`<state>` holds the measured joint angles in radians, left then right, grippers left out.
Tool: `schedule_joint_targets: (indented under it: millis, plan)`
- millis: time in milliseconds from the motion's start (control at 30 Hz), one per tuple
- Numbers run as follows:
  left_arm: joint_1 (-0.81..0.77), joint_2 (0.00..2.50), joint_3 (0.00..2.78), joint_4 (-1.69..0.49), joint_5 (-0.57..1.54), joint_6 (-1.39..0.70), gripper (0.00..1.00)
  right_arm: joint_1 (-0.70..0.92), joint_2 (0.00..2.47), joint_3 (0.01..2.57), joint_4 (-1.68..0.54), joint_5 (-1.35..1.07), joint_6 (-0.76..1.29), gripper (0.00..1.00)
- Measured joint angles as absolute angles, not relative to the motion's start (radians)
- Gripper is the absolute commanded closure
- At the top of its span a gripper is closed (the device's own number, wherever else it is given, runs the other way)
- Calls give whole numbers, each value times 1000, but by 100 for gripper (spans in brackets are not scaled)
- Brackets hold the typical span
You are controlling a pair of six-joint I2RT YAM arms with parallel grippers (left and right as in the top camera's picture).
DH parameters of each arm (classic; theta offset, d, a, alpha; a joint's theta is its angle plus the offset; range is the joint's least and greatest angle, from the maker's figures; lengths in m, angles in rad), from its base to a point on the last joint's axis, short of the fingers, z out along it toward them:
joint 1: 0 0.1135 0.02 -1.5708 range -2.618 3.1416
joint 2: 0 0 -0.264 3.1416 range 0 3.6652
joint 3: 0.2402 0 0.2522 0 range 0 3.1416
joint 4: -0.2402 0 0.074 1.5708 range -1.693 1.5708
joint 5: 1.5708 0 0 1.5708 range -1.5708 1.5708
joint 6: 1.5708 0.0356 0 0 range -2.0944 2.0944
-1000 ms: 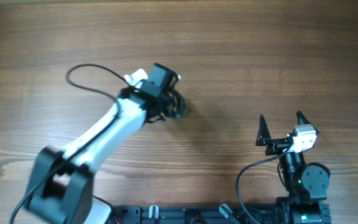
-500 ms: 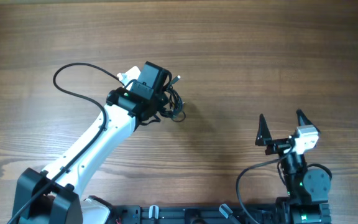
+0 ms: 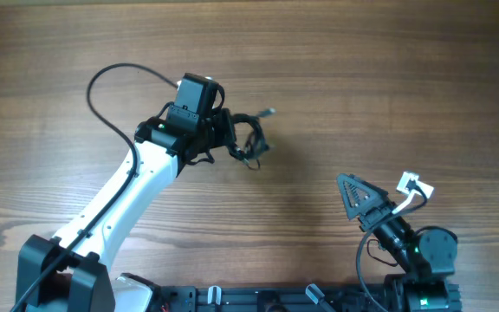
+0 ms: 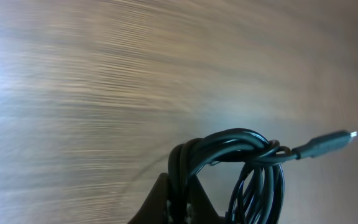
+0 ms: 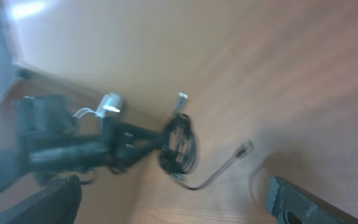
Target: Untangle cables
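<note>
While my right pincer point(image 3: 351, 189) hangs nearest my base at the near right, its fingers stand wide apart with nothing between them, tilted toward the middle of the wooden surface point(image 3: 388, 69). Farther out and to the left, my left pincer point(image 3: 222, 132) is clamped on the cables point(image 3: 251, 143), pinching several strands of the knotted bundle at once. From its own wrist camera I see two dark fingers with the cords between them. The bundle sits just right of that pincer and is held well above the surface. A loose tail point(image 5: 219, 168) ending in a small plug point(image 5: 244, 148) trails from the knot toward my right pincer. On the far right side of the knot a silvery plug point(image 3: 269, 112) juts out straight.

I judge these cords light and limp. They should sag and swing, slip through a slack hold, and keep some springy curl in the coils. Nothing looks fragile except the plug ends, which I would rather not crush or yank. The best hold for my free pincer seems to be the loose tail just behind its plug, or the cord just behind the silvery plug. There a single strand stands clear of the knot, so a pull would draw one cord out. Grabbing the middle of the bundle would likely only cinch it tighter.
</note>
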<state>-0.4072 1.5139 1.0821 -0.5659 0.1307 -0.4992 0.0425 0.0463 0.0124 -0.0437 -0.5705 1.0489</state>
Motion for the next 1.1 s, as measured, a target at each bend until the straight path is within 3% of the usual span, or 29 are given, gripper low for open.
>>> schedule_joint_targets:
  millis: [133,300,467,600,700,767,867,1100]
  plan:
    - [-407,1509,1082,-556,249,-296,96,43,192,69,-74,-579,999,9]
    - [-407,1458,1082,-510,294,-212,96,43,547,194,11,-660,944,13]
    - [-405,1428,1082,-453,395,-192,96,110,986,250,630,-885,949,13]
    - [-405,1428,1082,-445,449,-224,96,199,1247,253,919,-914,994,16]
    - [-405,1428,1082,-448,467,-256,96,262,1427,253,1106,-892,1049,35]
    - [-405,1428,1082,-447,474,-273,96,288,1523,253,1241,-866,1112,66]
    - [-405,1428,1082,-452,476,-283,96,298,1568,267,1319,-843,1180,95]
    - [-381,1428,1082,-398,521,-366,96,299,1573,297,1306,-810,1229,96]
